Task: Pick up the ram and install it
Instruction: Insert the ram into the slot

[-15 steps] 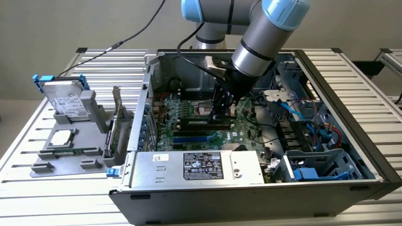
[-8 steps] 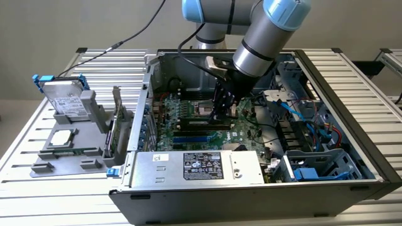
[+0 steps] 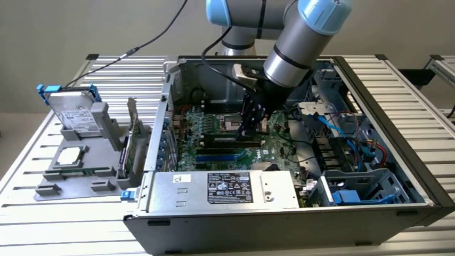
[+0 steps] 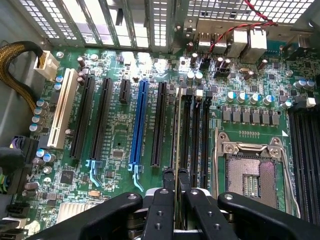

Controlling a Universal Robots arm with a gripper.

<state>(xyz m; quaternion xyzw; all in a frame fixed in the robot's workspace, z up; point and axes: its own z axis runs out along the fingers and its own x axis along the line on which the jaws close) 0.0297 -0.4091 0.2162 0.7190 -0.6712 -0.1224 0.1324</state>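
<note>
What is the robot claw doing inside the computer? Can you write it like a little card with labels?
place: open case on a slatted table
gripper: down inside the case, over the motherboard
holding: ram, edge-on between the fingers
ram position: lined up with the black slots beside the CPU socket; cannot tell if it is pushed in
outside the case: grey tray with a hard drive, at the exterior view's left

No legible text: print on the power supply label (image 3: 229,188) and hard drive sticker (image 3: 74,117) too small
</note>
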